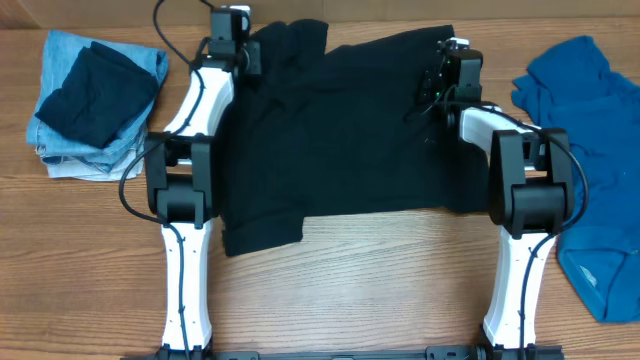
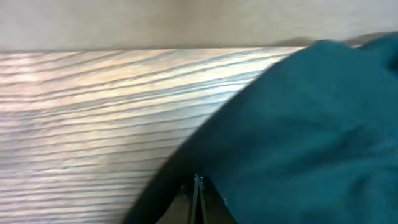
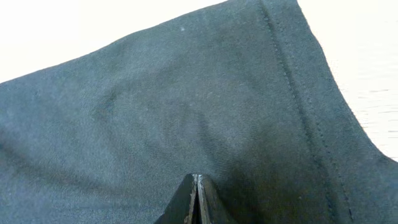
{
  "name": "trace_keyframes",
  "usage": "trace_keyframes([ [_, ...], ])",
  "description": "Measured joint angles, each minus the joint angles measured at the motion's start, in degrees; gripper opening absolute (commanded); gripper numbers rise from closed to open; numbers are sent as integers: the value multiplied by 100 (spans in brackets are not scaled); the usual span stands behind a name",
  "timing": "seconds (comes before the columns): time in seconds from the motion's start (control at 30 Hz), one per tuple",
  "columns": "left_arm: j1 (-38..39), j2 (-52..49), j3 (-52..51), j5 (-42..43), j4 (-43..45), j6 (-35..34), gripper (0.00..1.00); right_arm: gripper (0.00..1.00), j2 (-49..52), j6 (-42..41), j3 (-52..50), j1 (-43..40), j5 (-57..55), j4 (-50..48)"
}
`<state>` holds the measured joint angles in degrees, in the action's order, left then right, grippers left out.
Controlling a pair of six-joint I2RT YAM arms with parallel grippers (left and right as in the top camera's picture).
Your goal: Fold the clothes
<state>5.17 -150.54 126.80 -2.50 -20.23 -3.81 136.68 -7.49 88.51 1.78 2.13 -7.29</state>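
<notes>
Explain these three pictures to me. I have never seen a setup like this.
Two white-and-black robot arms work at a wooden table. The top picture looks down from above; the other two come from cameras on each wrist. A black T-shirt lies spread between the arms. The left end effector and the right end effector are each pinched shut on its cloth near the far edge. A folded stack of denim and dark clothes sits on one side, and a crumpled blue garment on the other.

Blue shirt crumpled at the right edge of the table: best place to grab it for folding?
Judging from the overhead view, take the blue shirt at its upper-left edge, coming from above with the right gripper. That edge lies on bare table, nearest the arm. The rest is bunched, with seams hard to make out.
</notes>
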Motion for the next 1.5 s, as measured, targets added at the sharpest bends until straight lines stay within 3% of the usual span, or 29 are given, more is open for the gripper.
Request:
trace_keyframes([
  [0.4,-66,-52,92,-247,-90,125,4,4,-28,4,28,-22,-76,140],
  [0.67,111,-44,1545,188,-428,127,4,4,-31,4,28,-22,-92,142],
  [1.0,369,-87,1047,815,-415,127,4,4,-31,4,28,-22,-92,149],
  [1.27,339,-791,1058,896,-149,127,4,4,-42,7,39,-24,-116,214],
  [1.5,339,-796,1060,743,-192,127,4,4,-46,4,42,-24,-127,258],
])
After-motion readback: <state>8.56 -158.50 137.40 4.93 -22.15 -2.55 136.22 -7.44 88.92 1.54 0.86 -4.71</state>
